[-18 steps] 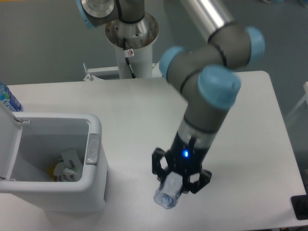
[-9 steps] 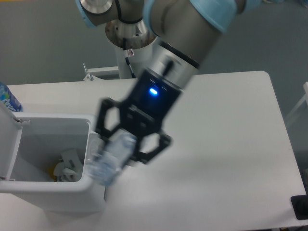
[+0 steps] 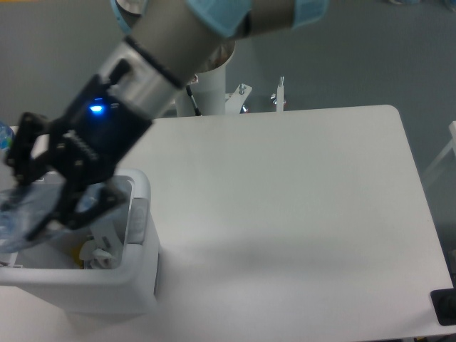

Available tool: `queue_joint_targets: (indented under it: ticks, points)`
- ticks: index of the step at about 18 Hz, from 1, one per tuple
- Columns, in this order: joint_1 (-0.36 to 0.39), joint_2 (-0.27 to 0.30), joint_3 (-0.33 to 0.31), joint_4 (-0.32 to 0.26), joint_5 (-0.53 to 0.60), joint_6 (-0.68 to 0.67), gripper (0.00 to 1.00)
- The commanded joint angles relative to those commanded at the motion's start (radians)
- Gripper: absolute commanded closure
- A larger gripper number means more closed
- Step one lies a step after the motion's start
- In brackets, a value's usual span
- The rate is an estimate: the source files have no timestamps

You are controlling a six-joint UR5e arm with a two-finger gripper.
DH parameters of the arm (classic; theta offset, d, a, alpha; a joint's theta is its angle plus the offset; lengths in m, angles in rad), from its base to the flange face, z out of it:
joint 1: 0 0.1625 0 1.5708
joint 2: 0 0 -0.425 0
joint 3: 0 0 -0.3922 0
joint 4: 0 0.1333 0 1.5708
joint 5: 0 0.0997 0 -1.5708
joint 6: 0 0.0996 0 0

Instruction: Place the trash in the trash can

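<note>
A white table (image 3: 299, 199) fills most of the view, its top mostly bare and matte, with a rounded far right corner. Behind it lies a grey floor, and the arm's white pedestal (image 3: 203, 92) rises at the table's far edge, with metal brackets (image 3: 260, 98) just beside it. A small dark object (image 3: 445, 308) sits at the lower right edge of the view, on the table.

At the table's left front stands the trash can (image 3: 139, 278), a white bin with rounded corners and a grey latch tab (image 3: 137, 212) on its right rim. Its lid is open. Inside, near the right wall, lies a crumpled white wrapper (image 3: 100, 251), with a bit of yellow beside it.

The gripper (image 3: 53, 185) hangs over the open bin, tilted down toward the left, a blue light glowing on its black body. Its 2 fingers are pinched on the plastic bottle (image 3: 25, 214), a clear bluish flattened shape that is blurred in this view. The bottle juts from the fingers down and left, above the bin's opening near its left side, partly covering the rim there.
</note>
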Motion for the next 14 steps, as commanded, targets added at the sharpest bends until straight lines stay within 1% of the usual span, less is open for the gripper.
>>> queue_joint_targets:
  ticks: [1,3,4,5,8,11,12,14]
  points:
    - [-0.003,-0.003,-0.012,0.003,0.000,0.003,0.46]
    - [-0.006,-0.009,-0.044,0.040,0.005,0.006,0.11]
    - [-0.006,-0.011,-0.054,0.061,0.008,0.003,0.09]
    - [-0.008,-0.011,-0.064,0.064,0.008,0.003,0.00]
    - [-0.012,-0.009,-0.087,0.067,0.011,0.008,0.00]
    - [-0.003,-0.005,-0.092,0.066,0.012,0.005,0.00]
    - [0.008,-0.006,-0.094,0.066,0.012,0.006,0.00]
    - [0.067,-0.006,-0.098,0.064,0.014,0.008,0.00]
